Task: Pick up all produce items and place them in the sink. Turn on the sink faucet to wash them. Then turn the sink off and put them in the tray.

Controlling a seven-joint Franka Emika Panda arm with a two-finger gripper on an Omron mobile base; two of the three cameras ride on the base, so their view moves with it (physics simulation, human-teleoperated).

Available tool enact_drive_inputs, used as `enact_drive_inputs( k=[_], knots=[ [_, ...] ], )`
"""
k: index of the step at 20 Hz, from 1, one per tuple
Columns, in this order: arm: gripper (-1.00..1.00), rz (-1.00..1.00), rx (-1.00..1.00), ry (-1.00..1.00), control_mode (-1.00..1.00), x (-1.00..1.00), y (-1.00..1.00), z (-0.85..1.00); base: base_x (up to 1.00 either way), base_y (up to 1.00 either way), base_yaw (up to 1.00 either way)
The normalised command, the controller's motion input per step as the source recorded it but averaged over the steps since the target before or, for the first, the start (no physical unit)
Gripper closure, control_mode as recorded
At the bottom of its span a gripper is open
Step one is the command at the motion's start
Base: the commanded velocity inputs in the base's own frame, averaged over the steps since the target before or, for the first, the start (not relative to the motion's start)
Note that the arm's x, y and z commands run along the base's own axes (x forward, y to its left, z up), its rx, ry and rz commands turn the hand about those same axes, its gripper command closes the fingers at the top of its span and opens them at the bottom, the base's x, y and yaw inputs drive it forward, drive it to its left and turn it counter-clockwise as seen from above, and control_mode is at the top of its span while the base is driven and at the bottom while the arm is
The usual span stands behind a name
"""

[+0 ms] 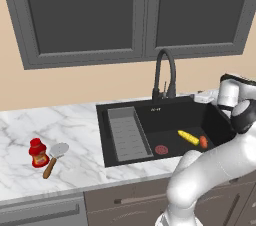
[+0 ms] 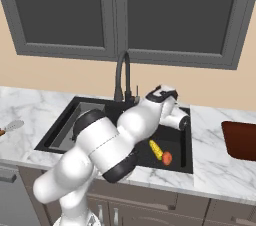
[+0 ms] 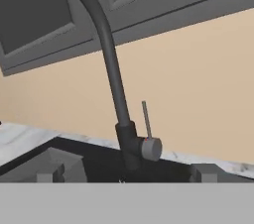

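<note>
The yellow corn cob (image 1: pixel 188 137) and the smaller orange-red vegetable (image 1: pixel 203 142) lie side by side on the floor of the black sink (image 1: pixel 101 120), right of its red drain (image 1: pixel 161 149). From the right base view the corn cob (image 2: pixel 156 149) and the vegetable (image 2: pixel 167 158) lie below my hand. The black gooseneck faucet (image 1: pixel 164 75) stands at the sink's back rim. My gripper (image 3: pixel 126 174) is open and empty above the sink's back right, facing the faucet (image 3: pixel 111 69) and its upright side lever (image 3: pixel 145 119) without touching them. The reddish-brown tray (image 2: pixel 241 140) lies on the counter at the far right.
A grey ribbed insert (image 1: pixel 127 132) fills the sink's left side. On the marble counter to the left stand a red squat bottle (image 1: pixel 38 152) and a wooden-handled spatula (image 1: pixel 54 157). Dark wall cabinets (image 1: pixel 135 10) hang above the faucet.
</note>
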Motion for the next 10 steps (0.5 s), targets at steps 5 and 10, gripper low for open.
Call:
enact_drive_inputs(
  k=[5,10],
  knots=[
    [-1.00,0.00,-0.02,0.04,-1.00,0.36,0.04,0.00,0.00,0.00,0.00],
    [-1.00,0.00,-0.05,0.00,-1.00,0.34,0.01,0.00,0.00,0.00,0.00]
  ],
)
